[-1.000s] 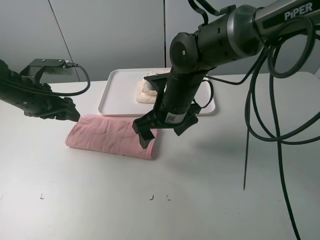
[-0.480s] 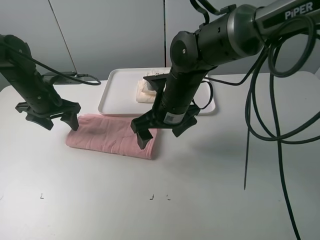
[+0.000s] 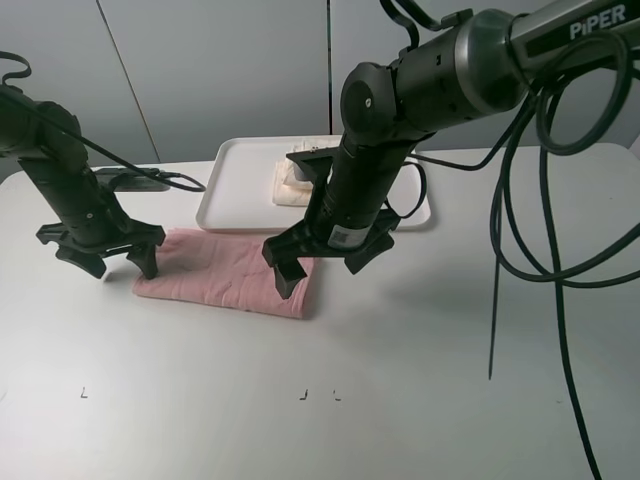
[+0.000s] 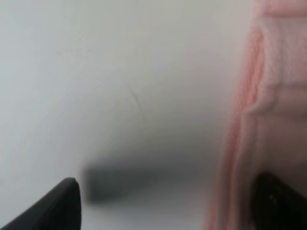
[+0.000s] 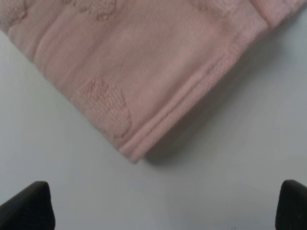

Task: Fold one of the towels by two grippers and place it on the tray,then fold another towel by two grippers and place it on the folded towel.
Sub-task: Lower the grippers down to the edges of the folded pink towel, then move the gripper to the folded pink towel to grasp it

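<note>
1. The pink towel lies flat on the desk, folded into a long strip. It sits right up by the front edge of the white tray.
2. There's a cream towel folded up in the tray too, towards the back.
3. The left gripper points down at the strip's left end. Its jaws are spread wide and it has hold of nothing. One finger is over the towel's edge and the other is over bare desk.
4. The left wrist cam is pretty blurry, but you can make out the pink hem off to one side.
5. The right gripper is over the strip's right end, also wide open and empty.
6. The right wrist cam shows the towel's corner sitting between the two fingertips.
7. I honestly can't tell if any finger is touching the cloth.
</note>
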`<state>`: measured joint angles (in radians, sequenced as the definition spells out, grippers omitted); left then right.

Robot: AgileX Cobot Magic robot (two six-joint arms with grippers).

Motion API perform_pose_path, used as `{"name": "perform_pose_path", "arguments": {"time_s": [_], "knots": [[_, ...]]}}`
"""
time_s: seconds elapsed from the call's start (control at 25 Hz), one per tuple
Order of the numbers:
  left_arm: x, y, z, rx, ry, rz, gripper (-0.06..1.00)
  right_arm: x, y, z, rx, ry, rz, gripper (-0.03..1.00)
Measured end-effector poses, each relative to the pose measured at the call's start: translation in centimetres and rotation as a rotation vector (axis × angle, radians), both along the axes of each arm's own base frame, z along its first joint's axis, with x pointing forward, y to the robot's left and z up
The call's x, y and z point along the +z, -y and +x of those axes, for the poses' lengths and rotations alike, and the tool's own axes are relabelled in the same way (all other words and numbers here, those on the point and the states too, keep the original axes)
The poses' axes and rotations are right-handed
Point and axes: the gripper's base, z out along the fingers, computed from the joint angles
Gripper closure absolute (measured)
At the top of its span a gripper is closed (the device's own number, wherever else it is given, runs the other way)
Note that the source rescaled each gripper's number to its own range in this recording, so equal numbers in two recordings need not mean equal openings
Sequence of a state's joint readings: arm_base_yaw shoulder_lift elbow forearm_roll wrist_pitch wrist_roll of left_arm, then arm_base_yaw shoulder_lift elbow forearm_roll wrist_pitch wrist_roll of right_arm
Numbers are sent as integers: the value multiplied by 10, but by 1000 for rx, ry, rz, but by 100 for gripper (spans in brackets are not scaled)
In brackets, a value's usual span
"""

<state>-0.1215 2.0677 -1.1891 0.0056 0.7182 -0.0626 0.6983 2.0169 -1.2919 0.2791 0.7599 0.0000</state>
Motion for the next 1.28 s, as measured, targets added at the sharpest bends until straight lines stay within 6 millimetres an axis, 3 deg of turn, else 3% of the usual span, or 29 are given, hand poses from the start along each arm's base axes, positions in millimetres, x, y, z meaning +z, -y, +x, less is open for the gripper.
{"name": "perform_pose_path", "arguments": {"time_s": [0.44, 0.92, 1.12, 1.28], "knots": [[-2, 0, 0, 16, -11, -3, 2, 0, -3, 5, -42, 45, 32, -3], [-2, 0, 1, 18, -10, -4, 2, -15, -31, 35, -112, -27, 20, -3], [-2, 0, 0, 18, -14, -3, 2, -21, -32, 37, -133, -40, 14, 13], [-3, 0, 0, 18, -17, -3, 2, -33, -32, 37, -133, -57, -2, 16]]}}
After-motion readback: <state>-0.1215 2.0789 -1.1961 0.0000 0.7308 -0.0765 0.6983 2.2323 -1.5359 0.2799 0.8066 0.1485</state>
